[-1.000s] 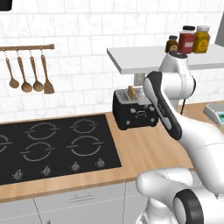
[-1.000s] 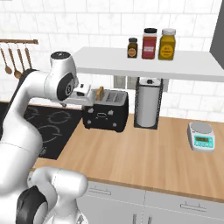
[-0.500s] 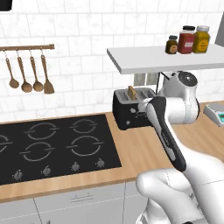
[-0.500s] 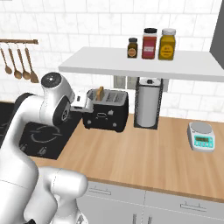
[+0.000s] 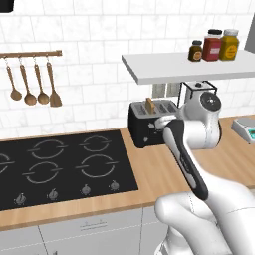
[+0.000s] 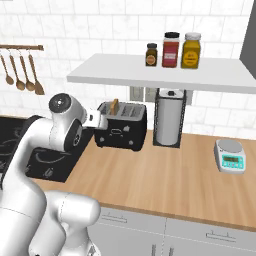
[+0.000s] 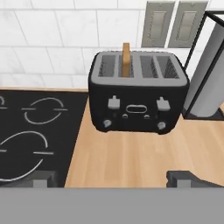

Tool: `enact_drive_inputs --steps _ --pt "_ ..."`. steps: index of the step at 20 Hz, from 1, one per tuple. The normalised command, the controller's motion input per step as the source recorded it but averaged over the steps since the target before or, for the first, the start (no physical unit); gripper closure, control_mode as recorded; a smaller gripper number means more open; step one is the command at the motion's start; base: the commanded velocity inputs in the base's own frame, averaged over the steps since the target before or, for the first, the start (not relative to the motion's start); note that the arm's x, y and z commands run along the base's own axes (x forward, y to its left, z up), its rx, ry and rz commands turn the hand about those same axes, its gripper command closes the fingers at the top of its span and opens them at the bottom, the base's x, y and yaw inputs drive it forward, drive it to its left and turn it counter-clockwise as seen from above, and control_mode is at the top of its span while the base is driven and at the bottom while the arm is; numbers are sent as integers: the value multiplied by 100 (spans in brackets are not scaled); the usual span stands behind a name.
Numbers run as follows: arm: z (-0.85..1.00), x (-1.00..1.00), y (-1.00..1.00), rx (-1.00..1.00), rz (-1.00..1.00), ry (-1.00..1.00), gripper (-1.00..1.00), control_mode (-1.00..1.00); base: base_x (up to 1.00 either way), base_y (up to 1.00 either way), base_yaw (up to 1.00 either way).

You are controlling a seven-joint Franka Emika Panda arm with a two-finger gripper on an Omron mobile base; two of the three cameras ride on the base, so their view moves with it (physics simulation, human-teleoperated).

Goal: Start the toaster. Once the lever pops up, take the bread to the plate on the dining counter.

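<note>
One toaster point(image 7: 138, 105), one bread point(image 7: 126, 60) slice upright inside; jaws wide, empty

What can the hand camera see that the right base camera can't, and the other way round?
Hand view alone: the small grey left lever on the front of the black boxy toaster, plus the open gripper hanging short of it, fingertips wide apart.

Right base view alone: three jars on the white wall shelf, a small kitchen scale, and wooden spoons hanging on a rail.

Both: the toaster, the tan bread slice standing in a slot, the black stovetop, the silver paper-towel holder and the light wood worktop.
</note>
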Motion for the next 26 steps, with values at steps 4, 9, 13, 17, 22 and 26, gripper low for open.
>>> enact_drive_inputs --steps 4,9,13,17,22,26 --pt "0 9 0 0 0 -7 -100 -100 0 0 0" --pt "0 6 0 0 0 -9 -100 -100 0 0 0" --pt "0 15 0 0 0 -12 -100 -100 0 0 0" --pt "0 27 0 0 0 -5 -100 -100 0 0 0" --pt "0 32 0 0 -1 -1 -100 -100 0 0 0" --pt "0 38 0 0 -1 0 -100 -100 0 0 0"
